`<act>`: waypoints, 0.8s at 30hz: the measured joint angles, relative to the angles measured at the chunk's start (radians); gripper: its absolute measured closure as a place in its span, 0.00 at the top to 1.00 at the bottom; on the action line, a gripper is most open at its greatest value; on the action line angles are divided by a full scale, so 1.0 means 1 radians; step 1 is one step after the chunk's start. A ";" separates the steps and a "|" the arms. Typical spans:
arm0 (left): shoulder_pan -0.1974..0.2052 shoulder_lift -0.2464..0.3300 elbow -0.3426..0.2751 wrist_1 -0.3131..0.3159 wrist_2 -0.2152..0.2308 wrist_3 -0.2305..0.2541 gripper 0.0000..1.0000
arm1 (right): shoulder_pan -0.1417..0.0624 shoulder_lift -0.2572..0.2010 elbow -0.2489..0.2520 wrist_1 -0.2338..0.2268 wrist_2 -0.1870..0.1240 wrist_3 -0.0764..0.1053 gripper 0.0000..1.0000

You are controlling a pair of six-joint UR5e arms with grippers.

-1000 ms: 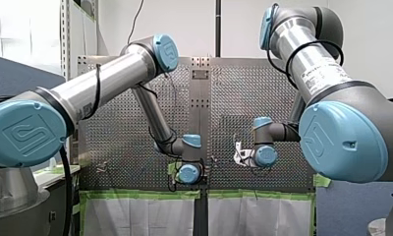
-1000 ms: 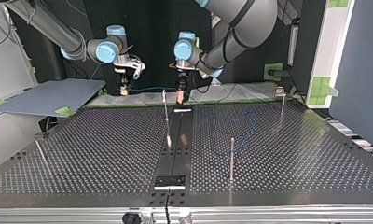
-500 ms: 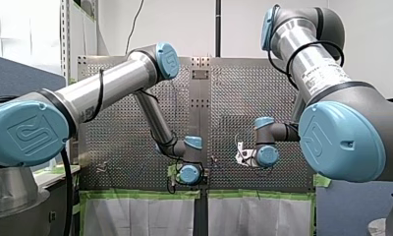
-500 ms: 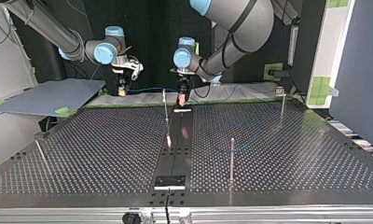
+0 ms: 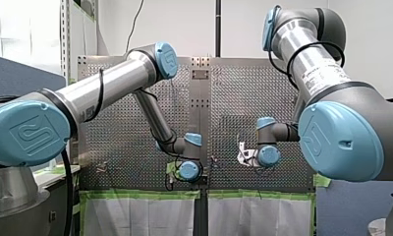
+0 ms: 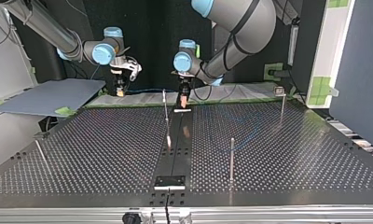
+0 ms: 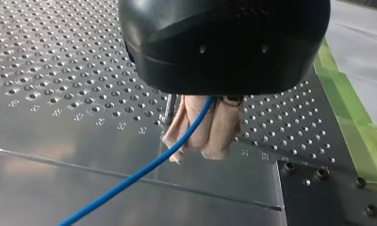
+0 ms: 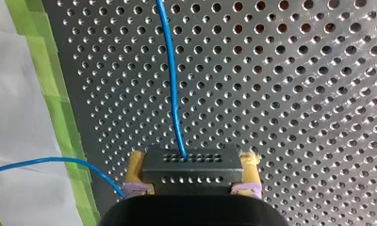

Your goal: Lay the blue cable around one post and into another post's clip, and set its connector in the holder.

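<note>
My right gripper (image 8: 191, 164) clamps the dark, boxy connector (image 8: 190, 170); the thin blue cable (image 8: 172, 84) leaves it toward twelve o'clock.

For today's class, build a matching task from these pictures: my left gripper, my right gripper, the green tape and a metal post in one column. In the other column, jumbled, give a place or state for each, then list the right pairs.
Column one
1. my left gripper
2. my right gripper
3. green tape
4. metal post

Column two
A. stands upright on the perforated table
B. shut on the connector
C. runs along the table's edge
D. shut on the blue cable

Pairs: 1-D, 2-B, 3-C, 4-A
</note>
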 joint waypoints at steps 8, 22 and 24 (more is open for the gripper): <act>0.006 0.000 0.023 0.018 0.006 -0.016 0.00 | -0.009 0.005 -0.003 -0.009 0.000 -0.007 0.23; 0.014 0.000 0.041 0.064 0.037 0.003 0.00 | -0.026 0.065 -0.066 0.014 -0.001 -0.024 0.23; 0.017 0.000 0.042 0.064 0.040 0.005 0.00 | -0.030 0.067 -0.077 0.023 -0.002 -0.025 0.23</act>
